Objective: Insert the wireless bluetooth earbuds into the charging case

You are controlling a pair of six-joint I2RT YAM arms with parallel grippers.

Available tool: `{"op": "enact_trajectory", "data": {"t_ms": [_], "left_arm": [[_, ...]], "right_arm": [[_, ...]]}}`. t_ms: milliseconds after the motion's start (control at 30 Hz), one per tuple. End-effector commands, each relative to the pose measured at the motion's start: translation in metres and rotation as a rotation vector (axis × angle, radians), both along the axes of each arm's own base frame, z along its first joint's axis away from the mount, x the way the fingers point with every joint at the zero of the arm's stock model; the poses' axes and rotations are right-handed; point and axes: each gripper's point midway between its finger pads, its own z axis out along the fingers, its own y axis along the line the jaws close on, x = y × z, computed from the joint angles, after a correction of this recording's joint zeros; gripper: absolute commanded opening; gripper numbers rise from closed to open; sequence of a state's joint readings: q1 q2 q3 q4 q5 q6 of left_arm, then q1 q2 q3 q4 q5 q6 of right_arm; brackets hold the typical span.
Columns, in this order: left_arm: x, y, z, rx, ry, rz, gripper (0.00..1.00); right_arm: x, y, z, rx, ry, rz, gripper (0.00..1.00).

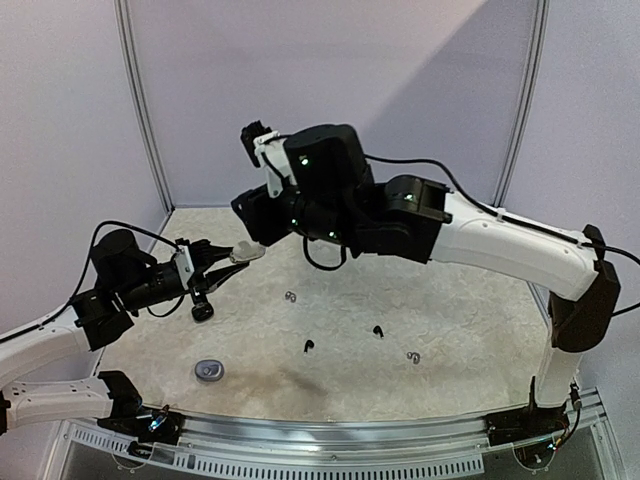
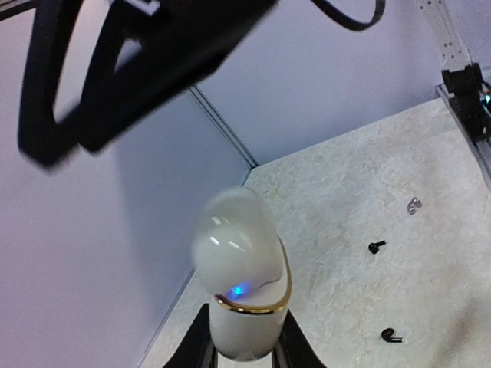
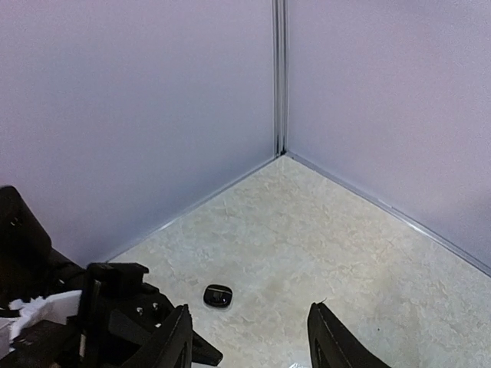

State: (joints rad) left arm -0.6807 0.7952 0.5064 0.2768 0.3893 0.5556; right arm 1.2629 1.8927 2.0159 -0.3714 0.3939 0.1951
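My left gripper (image 1: 228,262) is shut on a white charging case (image 1: 246,253) with a gold rim, held above the table's left side. In the left wrist view the white case (image 2: 242,284) stands between my fingers with a blue light on and its lid seam showing. My right gripper (image 1: 256,228) hangs just above and behind it, open with nothing between its fingers (image 3: 180,341). Two black earbuds (image 1: 309,346) (image 1: 378,330) and two silvery ones (image 1: 291,296) (image 1: 414,357) lie on the table. The left wrist view also shows black earbuds (image 2: 375,247) (image 2: 390,335).
A black case (image 1: 203,311) lies on the table under my left arm, and the black case (image 3: 218,296) also shows between my right fingers. A grey case (image 1: 209,371) sits near the front left. Lilac walls close the back and sides.
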Motion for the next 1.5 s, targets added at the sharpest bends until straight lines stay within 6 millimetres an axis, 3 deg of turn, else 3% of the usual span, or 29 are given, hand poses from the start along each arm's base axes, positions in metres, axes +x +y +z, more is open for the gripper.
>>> {"op": "enact_trajectory", "data": {"t_ms": [0, 133, 200, 400, 500, 633, 767, 900, 1033, 1267, 1467], "left_arm": [[0.002, -0.004, 0.005, 0.074, -0.093, -0.007, 0.00], [0.004, -0.006, 0.005, 0.054, -0.033, -0.008, 0.00], [0.004, -0.007, 0.003, 0.046, 0.001, -0.013, 0.00], [0.002, -0.015, -0.010, 0.009, 0.258, -0.049, 0.00], [0.009, -0.018, -0.021, -0.032, 0.482, -0.018, 0.00], [0.020, -0.019, -0.043, -0.060, 0.804, 0.050, 0.00], [0.041, -0.020, -0.069, -0.057, 1.088, 0.138, 0.00], [0.076, -0.008, -0.095, 0.019, 1.293, 0.272, 0.00], [0.127, 0.014, -0.123, -0.023, 1.509, 0.376, 0.00], [0.213, 0.036, -0.198, -0.015, 1.911, 0.459, 0.00], [0.260, 0.042, -0.217, -0.210, 1.899, 0.490, 0.00]], "right_arm": [[0.006, 0.005, -0.062, -0.134, 0.096, -0.033, 0.51], [0.001, -0.005, -0.092, -0.161, 0.167, -0.054, 0.51], [0.001, -0.014, -0.097, -0.148, 0.185, -0.076, 0.51], [0.022, -0.052, -0.073, -0.101, 0.170, -0.201, 0.52], [0.045, -0.090, -0.074, -0.111, 0.197, -0.313, 0.54], [0.070, -0.155, -0.103, -0.150, 0.281, -0.466, 0.56], [0.076, -0.213, -0.136, -0.118, 0.365, -0.571, 0.57], [0.078, -0.247, -0.151, -0.056, 0.391, -0.605, 0.57], [0.084, -0.261, -0.162, -0.044, 0.426, -0.619, 0.58], [0.119, -0.250, -0.179, -0.093, 0.489, -0.579, 0.58], [0.148, -0.229, -0.188, -0.171, 0.513, -0.542, 0.58]]}}
